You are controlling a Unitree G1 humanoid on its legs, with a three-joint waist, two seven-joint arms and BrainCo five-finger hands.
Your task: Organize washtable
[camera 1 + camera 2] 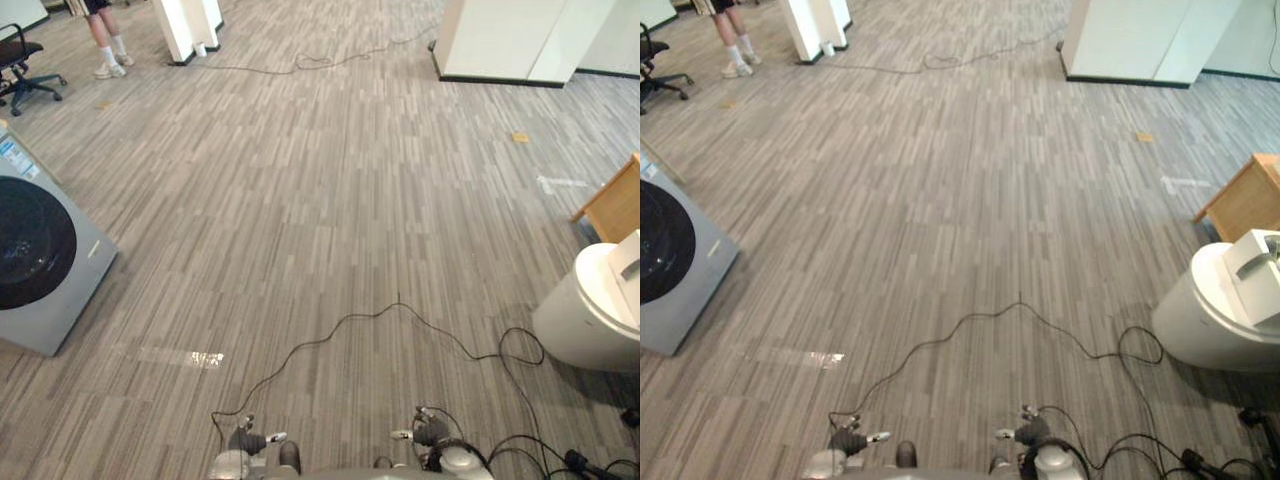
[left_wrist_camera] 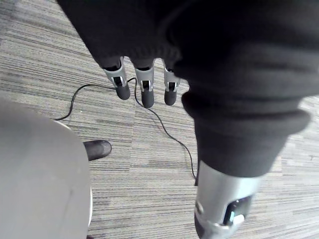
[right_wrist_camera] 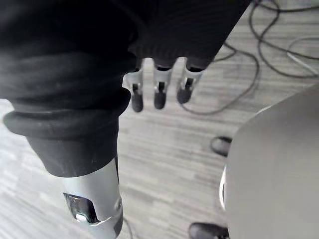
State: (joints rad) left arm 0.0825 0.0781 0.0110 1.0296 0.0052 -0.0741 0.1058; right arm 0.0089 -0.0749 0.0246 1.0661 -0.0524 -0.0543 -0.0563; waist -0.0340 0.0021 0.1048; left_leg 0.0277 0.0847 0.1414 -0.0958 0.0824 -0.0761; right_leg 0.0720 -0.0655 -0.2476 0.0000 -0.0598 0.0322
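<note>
Grey striped carpet (image 1: 330, 200) runs under both hands. Left hand (image 2: 145, 90) hangs low at the robot's side, fingers straight and relaxed, thumb apart, grasping nothing. Right hand (image 3: 159, 95) is the same: loose, released, carpet showing past the fingertips.

Just ahead of the left hand, a shiny strip of clear tape (image 1: 182, 357) lies flat on the carpet. Further out to that hand's outer side stands a grey front-load washing machine (image 1: 62, 275), its dark round door (image 1: 28, 255) shut and facing across the floor.

Out to the right hand's outer side, well apart from it, stands a white rounded fixture (image 1: 588, 322) on the carpet, with a white box (image 1: 1254, 272) resting on its top. Whether this is the washtable cannot be told. Just beyond it is a light wooden cabinet (image 1: 612, 205), corner on.

Past that, ahead of the right hand, is a white tape mark (image 1: 560, 184), then a small tan scrap (image 1: 520, 137). Far ahead are white cabinets (image 1: 520, 40) on a dark base.

Far ahead of the left hand are a white column (image 1: 188, 25), a person's legs (image 1: 108, 50) in white shoes, and a black office chair (image 1: 20, 65).
</note>
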